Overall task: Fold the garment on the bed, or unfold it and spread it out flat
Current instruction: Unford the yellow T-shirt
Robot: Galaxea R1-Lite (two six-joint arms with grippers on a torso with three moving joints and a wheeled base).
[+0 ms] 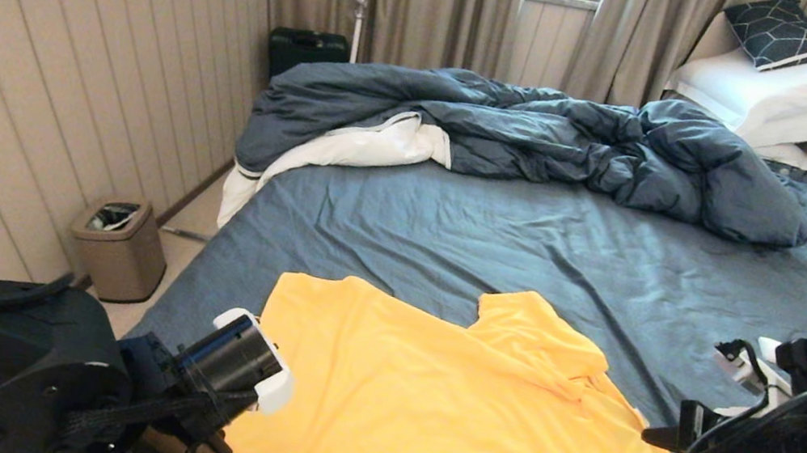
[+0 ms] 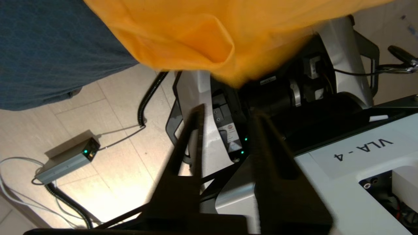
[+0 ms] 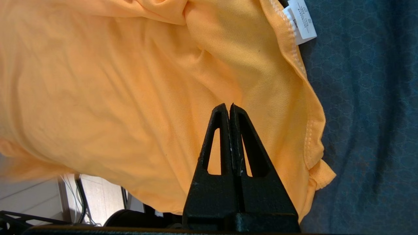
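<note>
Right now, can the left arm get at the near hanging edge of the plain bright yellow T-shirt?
Probably yes. The left gripper stands open just short of the T-shirt's drooping fold, with nothing between them.

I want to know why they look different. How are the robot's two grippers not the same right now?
The left gripper has its fingers apart with nothing between them; the right gripper has its fingers pressed shut. The left sits at the garment's hanging edge above the floor; the right hovers over the garment on the bed. Both are black and hold nothing.
</note>
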